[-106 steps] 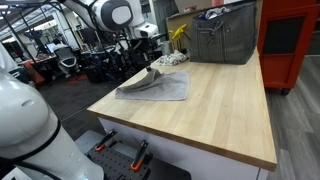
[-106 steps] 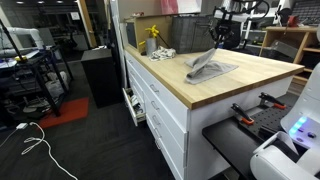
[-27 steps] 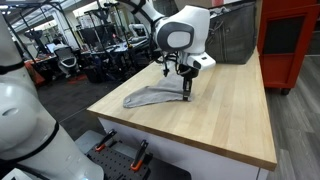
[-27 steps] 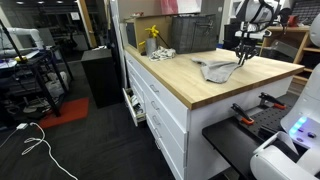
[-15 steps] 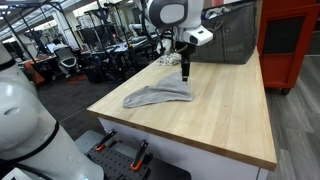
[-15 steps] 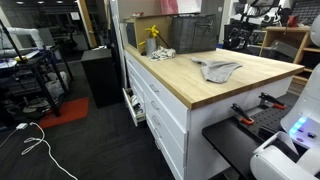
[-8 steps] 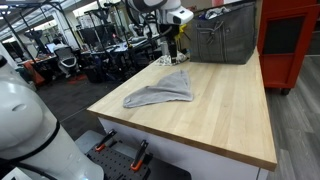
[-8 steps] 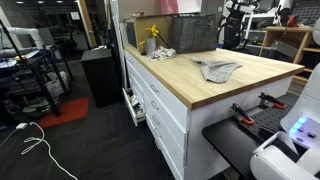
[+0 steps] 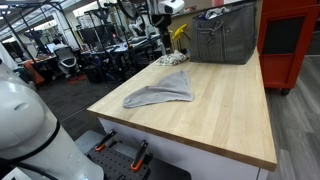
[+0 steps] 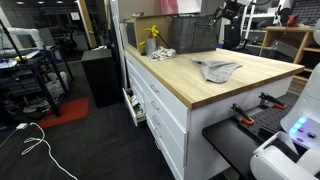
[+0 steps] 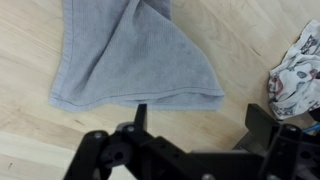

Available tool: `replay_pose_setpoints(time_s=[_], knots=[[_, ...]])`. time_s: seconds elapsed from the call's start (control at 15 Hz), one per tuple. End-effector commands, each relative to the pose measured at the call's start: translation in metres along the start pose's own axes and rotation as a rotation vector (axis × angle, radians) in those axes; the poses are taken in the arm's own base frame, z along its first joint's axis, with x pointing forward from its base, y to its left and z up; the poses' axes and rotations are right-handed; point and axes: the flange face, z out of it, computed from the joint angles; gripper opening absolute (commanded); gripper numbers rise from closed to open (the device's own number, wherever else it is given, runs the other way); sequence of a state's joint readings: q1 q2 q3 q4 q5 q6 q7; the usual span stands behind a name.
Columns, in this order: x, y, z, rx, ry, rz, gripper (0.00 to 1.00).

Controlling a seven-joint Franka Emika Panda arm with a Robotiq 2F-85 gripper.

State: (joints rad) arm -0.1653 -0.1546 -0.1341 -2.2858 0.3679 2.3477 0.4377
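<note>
A grey towel [image 9: 160,93] [image 10: 217,69] lies crumpled and partly folded on the wooden tabletop [image 9: 220,110] in both exterior views. My gripper [image 9: 162,36] [image 10: 216,14] hangs high above the towel's edge. In the wrist view the gripper [image 11: 200,118] is open with nothing between its two dark fingers [image 11: 140,116]; the towel's edge lies under the gap. The towel [image 11: 135,50] fills the upper part of that view. A patterned cloth [image 11: 298,75] shows at the right edge.
A grey metal basket [image 9: 225,35] stands at the back of the table, with a yellow object [image 9: 180,35] and the patterned cloth [image 9: 172,61] beside it. A red cabinet [image 9: 290,35] is behind. Drawers [image 10: 160,110] run along the table's side.
The gripper has risen and moved back over the towel toward the table's far end, and has opened. The towel has not moved over the last second.
</note>
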Motion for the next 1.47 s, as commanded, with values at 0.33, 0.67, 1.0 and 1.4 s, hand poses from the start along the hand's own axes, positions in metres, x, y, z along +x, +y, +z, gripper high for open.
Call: replay_pose_setpoints(time_s=[0.33, 0.67, 1.0, 1.4], knots=[[0.001, 0.001, 0.003, -0.006, -0.005, 0.003, 1.00], [0.002, -0.019, 0.003, 0.011, -0.021, -0.012, 1.00], [0.012, -0.078, 0.007, -0.046, 0.100, -0.204, 1.00], [0.042, -0.138, 0.032, -0.153, 0.227, -0.486, 1.00]])
